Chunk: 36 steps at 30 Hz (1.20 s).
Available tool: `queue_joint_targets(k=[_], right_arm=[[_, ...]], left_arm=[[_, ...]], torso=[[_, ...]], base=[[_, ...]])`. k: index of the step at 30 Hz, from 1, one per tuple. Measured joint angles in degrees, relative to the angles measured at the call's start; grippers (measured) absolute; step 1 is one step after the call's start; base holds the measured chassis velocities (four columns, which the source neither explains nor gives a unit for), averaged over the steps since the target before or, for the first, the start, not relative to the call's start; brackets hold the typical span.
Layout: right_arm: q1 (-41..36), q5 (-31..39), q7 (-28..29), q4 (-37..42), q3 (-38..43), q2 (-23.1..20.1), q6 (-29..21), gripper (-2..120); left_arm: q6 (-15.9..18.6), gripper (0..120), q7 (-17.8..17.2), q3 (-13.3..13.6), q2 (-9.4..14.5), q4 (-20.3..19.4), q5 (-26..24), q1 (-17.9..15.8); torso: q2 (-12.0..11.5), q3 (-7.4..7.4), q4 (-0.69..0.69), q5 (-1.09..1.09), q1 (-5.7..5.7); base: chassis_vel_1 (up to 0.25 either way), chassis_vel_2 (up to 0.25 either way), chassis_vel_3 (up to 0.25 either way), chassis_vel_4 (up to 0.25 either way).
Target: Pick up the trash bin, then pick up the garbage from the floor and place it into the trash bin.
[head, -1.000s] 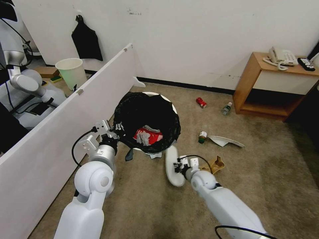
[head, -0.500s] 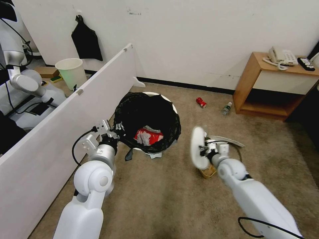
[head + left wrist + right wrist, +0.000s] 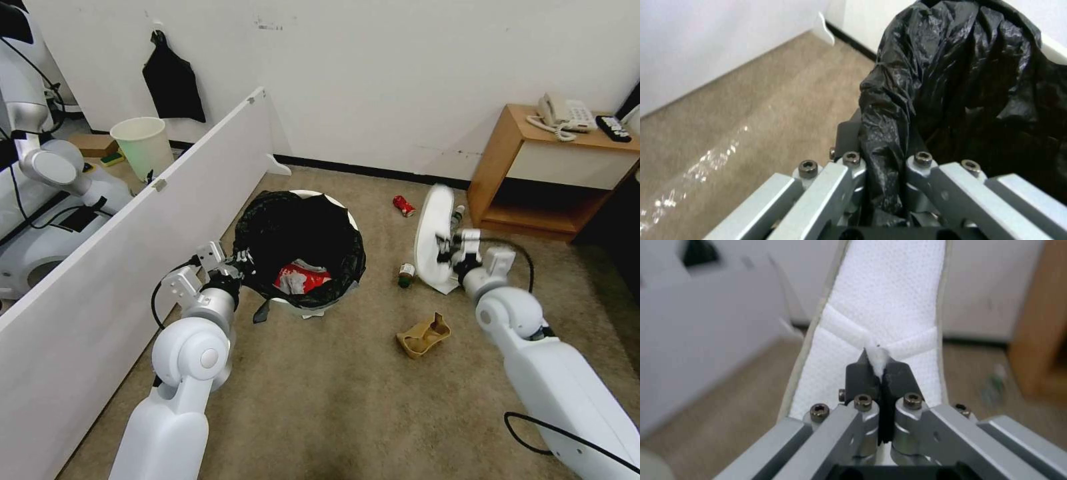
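Second slipper (image 3: 445, 283) largely hidden behind the held slipper (image 3: 432, 233), small bottle (image 3: 457, 215) partly covered, label unreadable

Trash bin (image 3: 300, 243) stands left of the can (image 3: 403, 205) (both floored).

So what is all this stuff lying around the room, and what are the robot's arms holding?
Round white plastic trash bin with black bag liner: one, on the carpet, red packet and tissue inside.
White fabric slipper: one, lifted off the floor.
Second white slipper: one, on the carpet beneath it.
Brown paper cup carrier: one, on the carpet.
Red can: one, near the wall.
Small bottles: two, one green-capped, one clear.
Pale cream-green bin: one, behind the white partition.
Wooden side table: one, with white telephone.
Left gripper: clamped on the bin's bag rim.
Right gripper: pinching the lifted slipper's strap.
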Motion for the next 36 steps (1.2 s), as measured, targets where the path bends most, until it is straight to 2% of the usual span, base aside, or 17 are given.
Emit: queue_joint_targets(k=[1,5,7,12,13,15,17,20,22,26,28,34,36], right_arm=[[0.3,-0.6,-1.8,2.2,0.6,0.2,2.7,0],[0.7,-0.7,-4.1,4.3,1.1,0.4,5.7,0],[1.3,-0.4,-8.0,6.2,1.6,0.5,9.8,0],[1.4,0.9,-13.7,7.8,2.1,0.3,14.6,0],[1.3,2.3,-16.6,8.5,2.2,0.1,17.2,0],[1.2,2.9,-17.5,8.8,2.2,0.0,17.9,0],[0.8,6.2,-21.4,10.4,2.0,-0.4,20.2,0],[0.5,7.5,-23.1,11.2,1.7,-0.5,21.1,0],[0.0,8.5,-25.4,12.2,0.8,-0.7,21.8,0],[-0.3,8.8,-26.9,12.4,0.4,-0.9,22.0,0],[-1.1,9.0,-29.1,12.8,-0.3,-1.6,22.0,0],[-2.6,8.8,-32.6,13.0,-1.1,-2.9,21.4,0],[-3.3,8.3,-35.4,13.1,-1.7,-3.9,20.9,0]], left_arm=[[1.0,4,-1.3,0.4,0.2,0.0,-1.0,0.2],[2.5,4,-3.3,0.8,0.3,0.0,-2.8,0.3],[4.0,4,-5.6,1.2,0.4,0.0,-5.0,0.3],[5.5,4,-7.2,1.9,0.6,0.0,-6.8,0.3],[6.4,4,-8.0,2.5,0.7,0.0,-8.1,0.3],[6.7,4,-8.3,2.8,0.8,0.0,-8.5,0.4],[8.0,4,-9.6,3.9,0.9,0.0,-11.0,0.4],[8.6,4,-10.1,4.6,0.9,0.0,-12.6,0.3],[9.9,4,-11.7,5.7,0.9,0.1,-16.6,-0.2],[10.4,4,-13.0,6.5,0.8,0.1,-19.4,-0.8],[10.8,4,-14.1,7.1,0.6,0.1,-22.6,-1.7],[11.1,4,-15.8,7.6,0.2,0.4,-26.0,-2.8],[11.2,4,-16.5,8.0,-0.2,0.6,-26.9,-3.4]], torso=[[0.0,0.0,-0.01,0.0,0.0],[0.0,0.0,-0.01,0.0,0.0],[0.0,0.0,-0.01,0.0,0.0],[0.0,0.0,-0.01,0.0,0.0],[0.0,0.0,-0.01,0.0,0.0],[0.0,0.0,-0.01,0.0,0.0],[0.0,0.0,-0.02,0.0,0.0],[0.0,0.0,-0.02,0.0,0.0],[0.0,0.0,-0.02,0.0,0.0],[0.0,0.0,-0.02,0.0,0.0],[0.0,0.0,-0.01,0.0,0.0],[0.0,0.0,-0.02,0.01,0.0],[0.0,0.0,-0.02,0.01,0.0]], base=[[0.0,0.0,0.0,0.0],[0.0,0.0,0.0,0.0],[0.0,0.0,0.0,0.0],[0.0,0.0,0.0,0.0],[0.0,0.0,0.0,0.0],[0.0,0.0,0.0,0.0],[0.0,0.0,0.0,0.0],[0.0,0.0,0.0,0.0],[0.0,0.0,0.0,0.0],[0.0,0.0,0.0,0.0],[0.0,0.0,0.0,0.0],[0.0,0.0,0.0,0.0],[0.0,0.0,0.0,0.0]])
